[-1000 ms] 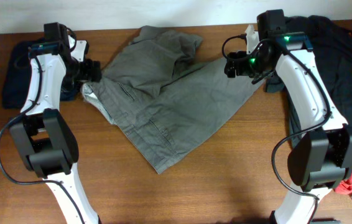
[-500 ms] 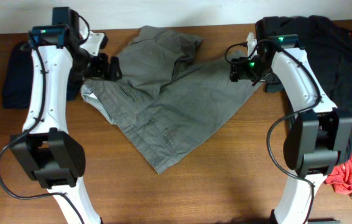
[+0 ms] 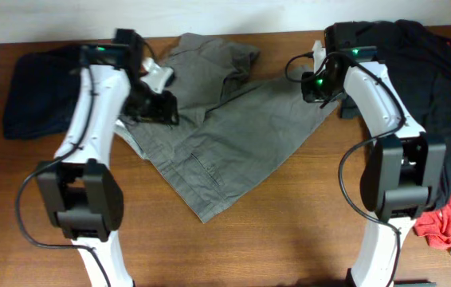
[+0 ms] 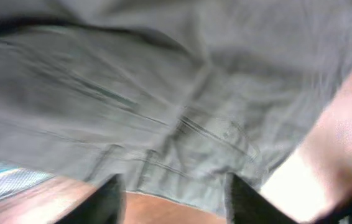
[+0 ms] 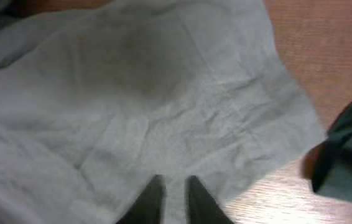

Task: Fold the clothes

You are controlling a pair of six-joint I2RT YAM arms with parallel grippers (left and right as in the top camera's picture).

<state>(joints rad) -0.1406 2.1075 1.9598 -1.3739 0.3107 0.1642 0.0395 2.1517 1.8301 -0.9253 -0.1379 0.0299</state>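
The grey-olive shorts lie spread and a little crumpled on the wooden surface, toward 12 o'clock. We judge them to be soft, light cotton that will sag and drag, so stitched hems and seams are the better places to hold. The right hand is nearly shut above the edge at 2 o'clock of the shorts. The left hand, at their 10 o'clock edge, has its fingers apart over the cloth and is gripping nothing.
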